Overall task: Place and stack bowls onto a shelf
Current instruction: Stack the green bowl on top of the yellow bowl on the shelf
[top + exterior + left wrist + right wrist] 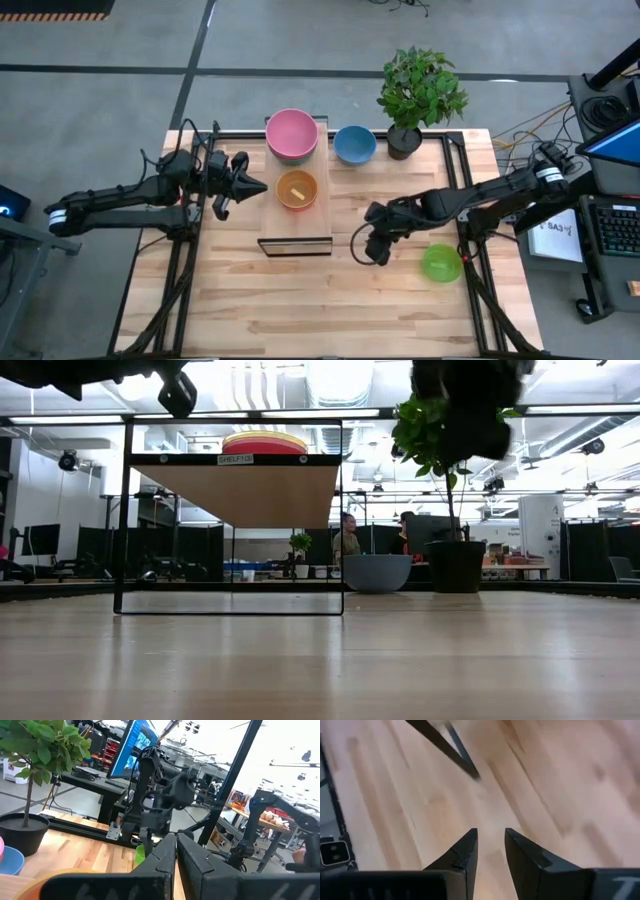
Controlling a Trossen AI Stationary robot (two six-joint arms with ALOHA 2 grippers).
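Observation:
The shelf [294,232] is a pale plank on a dark frame standing in the middle of the table. On it sit a pink bowl [291,134] at the far end and an orange bowl [297,189] mid-plank with something yellow inside. A blue bowl [354,144] rests on the table right of the shelf, and a green bowl [441,262] sits near the right edge. My left gripper [262,187] is shut, level, just left of the orange bowl and apart from it. My right gripper [372,252] points down over bare table between the shelf and the green bowl, its fingers a narrow gap apart [491,840].
A potted plant [405,140] stands at the far edge right of the blue bowl. In the low view the shelf [235,488] stands raised on its thin frame, with the blue bowl [377,572] and the pot [456,565] behind. Bare tabletop [300,310] lies along the near side.

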